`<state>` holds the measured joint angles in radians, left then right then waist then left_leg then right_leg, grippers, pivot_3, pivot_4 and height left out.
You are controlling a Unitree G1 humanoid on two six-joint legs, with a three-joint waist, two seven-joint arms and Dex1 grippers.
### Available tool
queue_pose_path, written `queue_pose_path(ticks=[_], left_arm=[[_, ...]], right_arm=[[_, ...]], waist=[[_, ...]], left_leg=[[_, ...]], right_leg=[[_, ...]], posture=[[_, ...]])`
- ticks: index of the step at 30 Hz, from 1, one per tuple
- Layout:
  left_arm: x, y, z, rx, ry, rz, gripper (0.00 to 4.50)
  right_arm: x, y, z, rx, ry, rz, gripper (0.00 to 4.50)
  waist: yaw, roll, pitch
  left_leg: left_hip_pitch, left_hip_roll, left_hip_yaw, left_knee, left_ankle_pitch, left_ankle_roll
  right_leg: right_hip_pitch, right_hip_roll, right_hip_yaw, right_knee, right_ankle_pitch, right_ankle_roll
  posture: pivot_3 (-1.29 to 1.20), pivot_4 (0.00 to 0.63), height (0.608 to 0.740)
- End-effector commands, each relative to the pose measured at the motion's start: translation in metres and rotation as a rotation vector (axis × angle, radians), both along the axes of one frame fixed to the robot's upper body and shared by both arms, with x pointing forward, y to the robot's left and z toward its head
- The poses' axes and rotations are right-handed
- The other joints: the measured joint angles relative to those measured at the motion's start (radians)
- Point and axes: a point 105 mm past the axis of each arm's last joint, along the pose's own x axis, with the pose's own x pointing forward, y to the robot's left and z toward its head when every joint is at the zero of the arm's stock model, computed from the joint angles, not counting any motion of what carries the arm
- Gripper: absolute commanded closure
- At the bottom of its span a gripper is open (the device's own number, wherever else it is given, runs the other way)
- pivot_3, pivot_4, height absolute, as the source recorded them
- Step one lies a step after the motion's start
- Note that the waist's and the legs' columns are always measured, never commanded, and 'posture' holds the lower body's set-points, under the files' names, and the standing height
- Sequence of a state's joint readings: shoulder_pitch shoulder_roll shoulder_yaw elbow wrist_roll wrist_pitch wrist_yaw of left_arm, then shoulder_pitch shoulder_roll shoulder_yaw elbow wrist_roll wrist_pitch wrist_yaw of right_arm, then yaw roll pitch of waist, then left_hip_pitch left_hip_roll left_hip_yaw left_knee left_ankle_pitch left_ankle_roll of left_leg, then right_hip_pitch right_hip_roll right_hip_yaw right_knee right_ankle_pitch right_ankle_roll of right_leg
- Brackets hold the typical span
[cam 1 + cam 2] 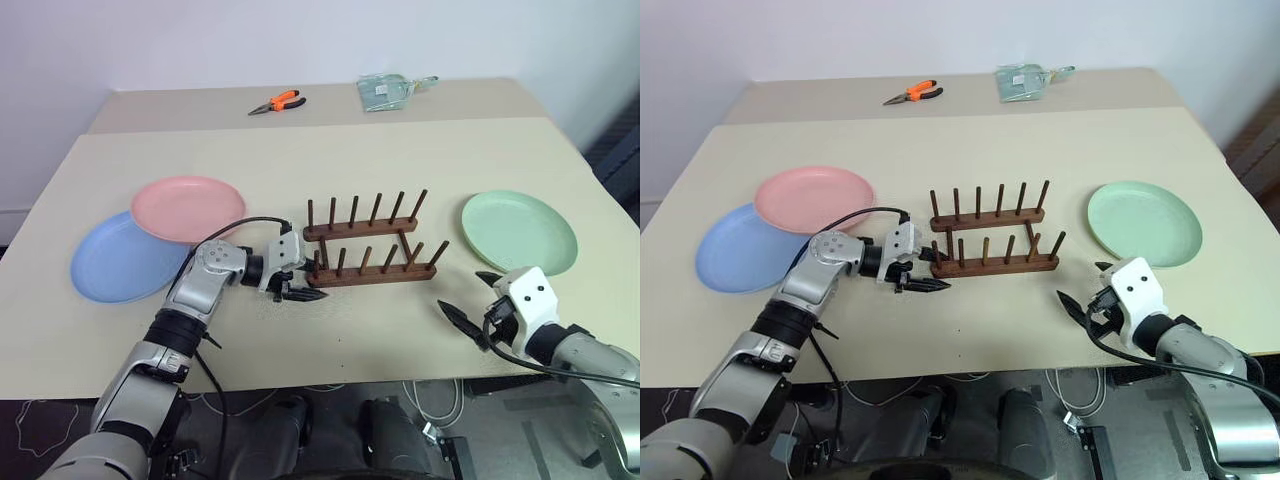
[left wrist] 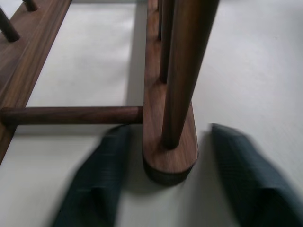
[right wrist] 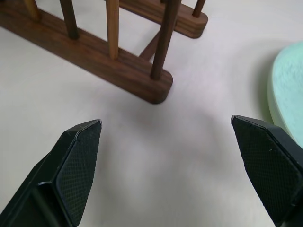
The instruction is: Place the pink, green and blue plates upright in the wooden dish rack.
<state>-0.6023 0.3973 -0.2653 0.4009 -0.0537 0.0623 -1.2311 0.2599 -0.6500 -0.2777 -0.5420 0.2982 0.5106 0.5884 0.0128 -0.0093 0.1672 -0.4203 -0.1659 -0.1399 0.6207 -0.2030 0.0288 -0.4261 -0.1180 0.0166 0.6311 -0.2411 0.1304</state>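
Three plates lie flat outside the wooden dish rack: the green plate at one o'clock of the spread, empty right gripper, the nearer arm, while the left gripper straddles the rack's end unclenched, the pink plate overlapping the blue plate at its ten o'clock.

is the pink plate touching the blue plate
Touching. In the left eye view the pink plate lies with its near-left edge overlapping the far-right rim of the blue plate, resting on it, no table showing between them.
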Motion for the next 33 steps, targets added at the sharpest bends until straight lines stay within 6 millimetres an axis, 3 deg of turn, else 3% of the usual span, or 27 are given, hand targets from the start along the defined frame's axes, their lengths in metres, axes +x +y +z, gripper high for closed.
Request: queue_pose_path(ticks=[1,4,5,7,10,13,14,19,25,33], left_arm=[[0.004,0.007,0.001,0.027,-0.012,0.049,0.31],[-0.004,0.036,-0.005,0.064,0.049,0.13,0.31],[-0.011,0.046,-0.008,0.081,0.067,0.142,0.24],[-0.024,0.059,-0.009,0.083,0.107,0.163,0.78],[-0.043,0.058,-0.005,0.044,0.152,0.164,2.06],[-0.056,0.041,-0.002,-0.002,0.188,0.156,3.59],[-0.059,0.034,-0.003,-0.008,0.184,0.155,4.07],[-0.052,0.009,-0.014,-0.009,0.113,0.253,4.07],[-0.009,-0.004,-0.012,-0.058,0.009,0.509,4.07],[0.027,-0.017,-0.016,-0.071,-0.03,0.593,4.07]], right_arm=[[0.0,0.004,0.01,-0.012,-0.043,0.025,0.0],[-0.004,0.013,0.007,-0.008,-0.03,0.06,0.0],[-0.004,0.017,0.006,-0.003,-0.027,0.071,0.58],[-0.005,0.024,0.002,0.006,-0.012,0.093,1.37],[-0.003,0.032,-0.006,0.001,0.011,0.107,2.9],[0.001,0.039,-0.011,-0.005,0.019,0.124,4.41],[0.004,0.042,-0.012,-0.007,0.021,0.121,4.5],[0.022,0.045,-0.026,-0.096,0.044,0.089,4.5],[0.055,0.045,-0.029,-0.137,0.01,-0.02,4.5],[0.1,0.04,-0.019,-0.137,-0.068,-0.12,4.5]], waist=[[-0.001,0.0,0.0],[-0.005,0.0,0.0],[-0.01,0.0,0.0],[-0.017,0.001,-0.001],[-0.022,0.003,-0.002],[-0.017,0.003,-0.002],[-0.012,0.003,-0.002],[0.007,0.002,-0.002],[0.019,0.002,-0.002],[0.025,0.002,-0.002]], left_leg=[[0.0,0.0,0.0,0.0,0.0,0.0],[0.0,0.0,0.0,0.0,0.0,0.0],[0.0,0.0,0.0,-0.001,0.0,0.0],[0.002,0.001,0.0,-0.003,0.0,0.0],[0.005,0.001,0.0,-0.005,0.0,0.0],[0.005,0.001,0.0,-0.005,-0.001,-0.002],[0.005,0.001,0.0,-0.004,-0.001,-0.002],[0.005,0.001,0.0,-0.003,-0.001,-0.002],[0.007,0.001,0.001,-0.001,-0.001,-0.002],[0.012,0.001,0.001,-0.001,-0.001,-0.002]], right_leg=[[0.0,0.0,0.0,0.0,0.0,0.0],[0.0,0.0,0.0,0.0,0.0,0.0],[-0.001,0.0,0.001,0.0,0.0,0.0],[0.0,0.0,0.002,0.0,0.0,0.0],[0.001,0.0,0.003,0.0,-0.001,-0.002],[0.002,0.0,0.002,-0.001,-0.002,-0.003],[0.003,0.0,0.002,-0.001,-0.002,-0.003],[0.004,0.0,0.002,-0.001,-0.002,-0.003],[0.007,0.0,0.002,-0.001,-0.002,-0.005],[0.012,0.001,0.0,-0.001,0.0,-0.002]], posture=[[0.0,0.15,0.719],[0.0,0.15,0.719],[0.0,0.15,0.719],[0.0,0.15,0.719],[0.0,0.15,0.719],[0.0,0.15,0.719],[0.0,0.15,0.719],[0.0,0.15,0.719],[0.0,0.15,0.719],[0.0,0.15,0.719]])
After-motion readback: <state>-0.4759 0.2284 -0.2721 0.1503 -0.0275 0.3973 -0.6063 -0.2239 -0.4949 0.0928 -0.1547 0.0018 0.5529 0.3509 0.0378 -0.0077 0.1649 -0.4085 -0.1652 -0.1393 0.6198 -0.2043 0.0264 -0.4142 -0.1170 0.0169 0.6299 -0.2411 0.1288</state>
